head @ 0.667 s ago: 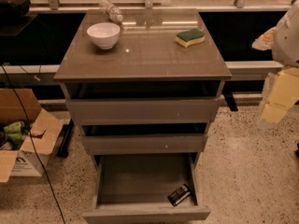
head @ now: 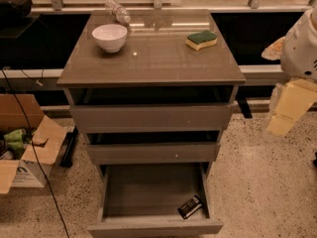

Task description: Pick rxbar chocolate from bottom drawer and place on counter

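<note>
The rxbar chocolate (head: 190, 207), a small black-wrapped bar, lies at the front right of the open bottom drawer (head: 148, 190). The two drawers above are slightly open. The glossy counter (head: 158, 61) tops the cabinet. My gripper (head: 288, 108), pale yellow under a white arm, hangs in the air at the right edge of the view. It is beside the cabinet at about the height of the top drawer, well above and to the right of the bar, and it holds nothing that I can see.
On the counter stand a white bowl (head: 109, 36), a green-and-yellow sponge (head: 201, 39) and a lying plastic bottle (head: 118, 11). An open cardboard box (head: 27, 150) sits on the speckled floor at left, with a black cable (head: 34, 148) hanging in front of it.
</note>
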Tool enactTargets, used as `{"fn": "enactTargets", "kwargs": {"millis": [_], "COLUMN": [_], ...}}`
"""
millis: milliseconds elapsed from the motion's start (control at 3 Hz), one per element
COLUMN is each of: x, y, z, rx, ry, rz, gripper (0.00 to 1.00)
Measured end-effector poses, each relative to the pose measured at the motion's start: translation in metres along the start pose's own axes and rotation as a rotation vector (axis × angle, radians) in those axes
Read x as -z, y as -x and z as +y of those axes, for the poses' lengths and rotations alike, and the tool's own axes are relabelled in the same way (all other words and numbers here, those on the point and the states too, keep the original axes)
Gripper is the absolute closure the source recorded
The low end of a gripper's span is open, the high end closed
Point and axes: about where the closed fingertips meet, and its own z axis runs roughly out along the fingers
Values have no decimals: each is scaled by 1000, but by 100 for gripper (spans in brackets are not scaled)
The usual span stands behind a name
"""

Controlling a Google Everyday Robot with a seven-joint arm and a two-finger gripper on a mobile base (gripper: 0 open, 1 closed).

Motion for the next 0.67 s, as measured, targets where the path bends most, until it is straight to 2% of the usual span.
{"fn": "enactTargets", "kwargs": {"millis": [667], "x": [-58], "y": [21], "z": [11], "rx": [-51], "ry": [54], "rz": [-148], "gripper": [0]}}
